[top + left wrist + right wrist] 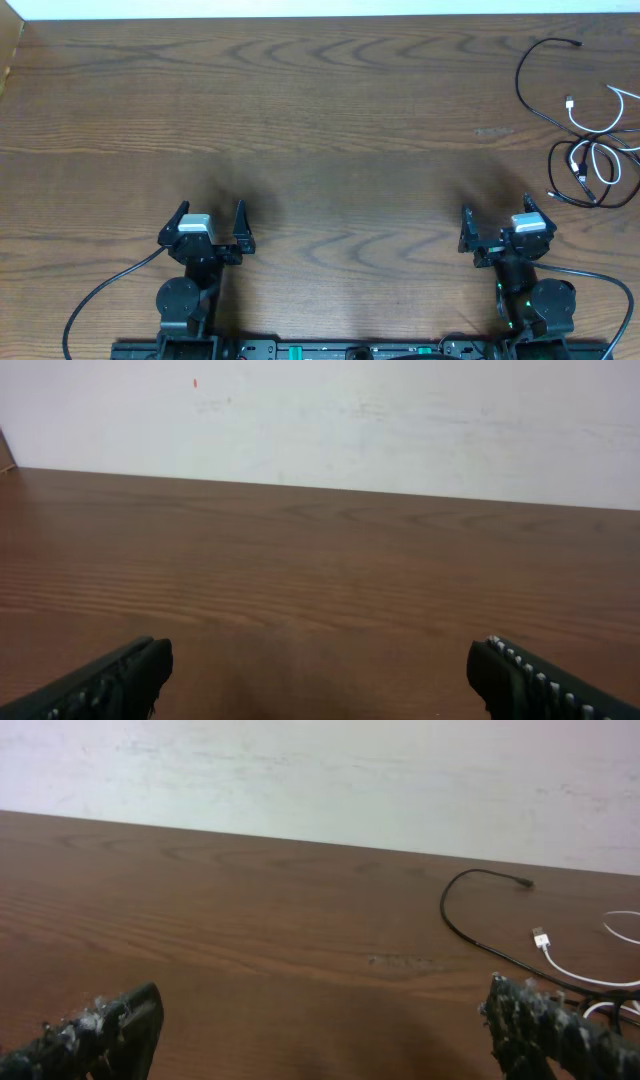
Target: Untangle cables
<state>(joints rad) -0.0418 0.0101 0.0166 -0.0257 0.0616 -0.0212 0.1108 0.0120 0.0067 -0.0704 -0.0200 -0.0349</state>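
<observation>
Overhead view: cables (pixel 590 150) lie tangled at two o'clock on the surface (pixel 320 120). Jaws of left arm (pixel 198 252) and right arm (pixel 520 255) stand released and empty, well apart from them. Right arm is nearer; pinch a loose plug end.

Overhead looks straight down on the desk (pixel 320 120). Each wrist view sits low, facing the far wall (pixel 400 420) — only the right one shares the cables (pixel 541 938) with overhead.

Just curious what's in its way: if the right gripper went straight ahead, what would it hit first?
Probably the far wall: the black cable's curve lies below the right gripper's path, toward one side. Depth is unclear.
</observation>
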